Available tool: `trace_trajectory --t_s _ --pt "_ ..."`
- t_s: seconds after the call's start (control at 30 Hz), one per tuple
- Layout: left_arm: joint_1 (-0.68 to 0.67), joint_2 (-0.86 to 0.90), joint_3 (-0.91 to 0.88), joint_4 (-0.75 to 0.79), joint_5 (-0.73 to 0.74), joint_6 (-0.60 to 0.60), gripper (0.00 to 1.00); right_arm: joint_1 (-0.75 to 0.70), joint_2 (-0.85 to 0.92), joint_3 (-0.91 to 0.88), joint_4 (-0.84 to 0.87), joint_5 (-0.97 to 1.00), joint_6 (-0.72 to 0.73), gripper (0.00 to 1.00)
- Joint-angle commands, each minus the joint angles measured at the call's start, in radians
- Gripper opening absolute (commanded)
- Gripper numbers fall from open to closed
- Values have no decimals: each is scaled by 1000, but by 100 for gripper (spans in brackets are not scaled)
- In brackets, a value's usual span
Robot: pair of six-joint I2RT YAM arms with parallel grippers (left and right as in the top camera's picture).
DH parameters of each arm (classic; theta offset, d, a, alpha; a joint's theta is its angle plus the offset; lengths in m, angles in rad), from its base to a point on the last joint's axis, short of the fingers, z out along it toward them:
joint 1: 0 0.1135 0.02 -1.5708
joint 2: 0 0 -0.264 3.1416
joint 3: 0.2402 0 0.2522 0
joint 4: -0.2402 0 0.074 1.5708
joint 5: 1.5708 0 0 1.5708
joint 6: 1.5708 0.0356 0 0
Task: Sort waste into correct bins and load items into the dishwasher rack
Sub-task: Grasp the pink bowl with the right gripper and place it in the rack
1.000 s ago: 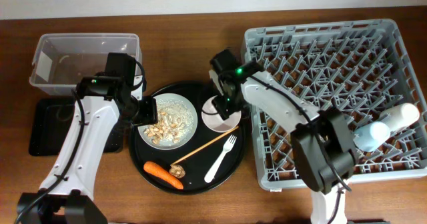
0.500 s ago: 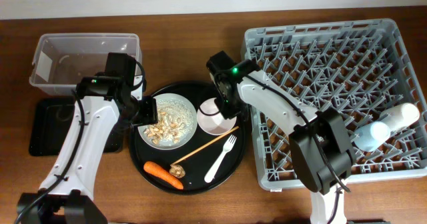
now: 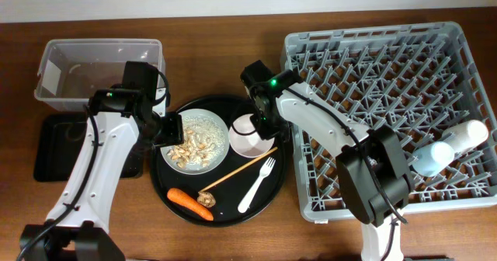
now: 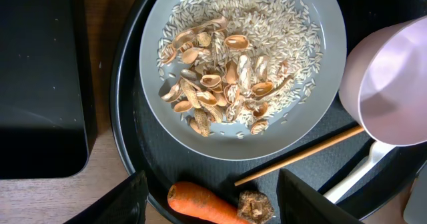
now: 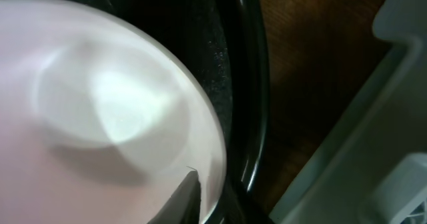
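Observation:
The small pinkish-white bowl (image 3: 247,139) sits tilted on the round black tray (image 3: 165,189). My right gripper (image 3: 262,123) is shut on its right rim; one dark finger (image 5: 189,196) lies inside the bowl (image 5: 100,111), the other is outside its rim. The white plate (image 3: 196,140) holds rice (image 4: 280,24) and brownish scraps (image 4: 220,84). My left gripper (image 3: 166,129) hovers open at the plate's left edge. In the left wrist view the carrot (image 4: 200,204) and a brown scrap (image 4: 257,206) lie between its fingers (image 4: 127,201). The chopstick (image 3: 237,170) and fork (image 3: 258,185) lie on the tray.
The clear tub (image 3: 97,67) and the shallow black tray (image 3: 66,146) stand at the left. The grey dishwasher rack (image 3: 373,74) fills the right side, with a light-blue cup (image 3: 433,158) and a white cup (image 3: 470,135) at its right edge.
My right gripper has closed on the bowl's rim and shifted slightly left, dragging the bowl with it. The left arm has not moved.

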Motion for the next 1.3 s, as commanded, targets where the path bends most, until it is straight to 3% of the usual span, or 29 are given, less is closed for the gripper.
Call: trace_trajectory --t_s 0.0,0.2,0.27,0.4,0.53,0.7,0.77,0.9,1.03,1.1,1.27 --pt "3 0 3 2 -3 -2 61 3 6 -8 3 8 16 4" --pt "4 0 3 2 -3 -1 61 4 6 -8 2 8 16 4" --pt "3 0 3 2 -3 -1 61 4 6 -8 2 7 16 25" --pt "4 0 3 2 -4 -1 61 5 6 -8 3 -1 16 26" --pt "3 0 3 2 -3 -2 61 5 23 -8 -5 -23 17 25" --pt "3 0 3 2 -3 -2 61 3 30 -6 -16 -22 24 4" --pt "3 0 3 2 -3 -1 61 3 -20 13 -32 -2 24 4" --pt "4 0 3 2 -4 -1 61 -65 -247 209 -155 228 24 4" --pt "3 0 3 2 -4 -1 61 -234 -449 235 -151 594 24 4" --pt "3 0 3 2 -4 -1 61 -329 -449 227 -150 668 30 4" --pt "3 0 3 6 -3 -1 61 -554 -317 222 -83 1065 174 4"
